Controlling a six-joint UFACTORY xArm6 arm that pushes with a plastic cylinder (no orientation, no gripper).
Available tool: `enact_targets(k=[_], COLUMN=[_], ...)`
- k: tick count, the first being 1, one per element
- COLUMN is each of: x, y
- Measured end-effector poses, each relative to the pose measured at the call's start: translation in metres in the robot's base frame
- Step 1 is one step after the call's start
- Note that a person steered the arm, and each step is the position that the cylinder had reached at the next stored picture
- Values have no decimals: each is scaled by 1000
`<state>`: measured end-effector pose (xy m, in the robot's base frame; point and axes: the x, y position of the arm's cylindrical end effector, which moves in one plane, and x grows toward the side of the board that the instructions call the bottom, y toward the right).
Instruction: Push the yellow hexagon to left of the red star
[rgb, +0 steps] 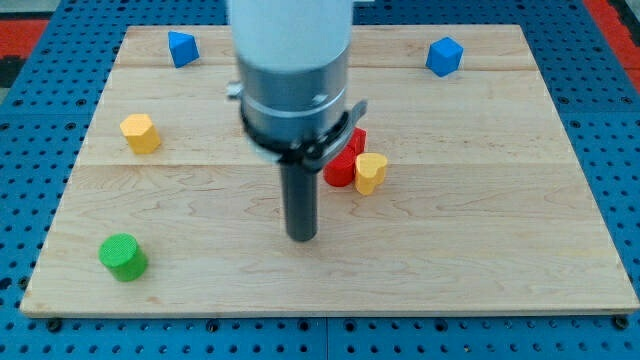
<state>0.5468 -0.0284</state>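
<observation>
The yellow hexagon (140, 133) sits on the wooden board at the view's left. A red block (344, 165), partly hidden behind the arm so its shape is unclear, lies near the board's middle. A yellow heart-like block (371, 172) touches its right side. My tip (301, 236) rests on the board below and left of the red block, far to the right of the yellow hexagon. It touches no block.
A blue block (182, 47) sits at the top left and a blue cube (444, 55) at the top right. A green cylinder (122, 257) stands at the bottom left. The board (480, 250) lies on a blue pegboard.
</observation>
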Motion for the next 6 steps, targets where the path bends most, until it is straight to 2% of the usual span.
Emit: enact_targets(k=[1,2,3,4,5,6], x=[7,-42,-95,-146,-144,-117], y=[-36,-158,-235,-244,-135,-20])
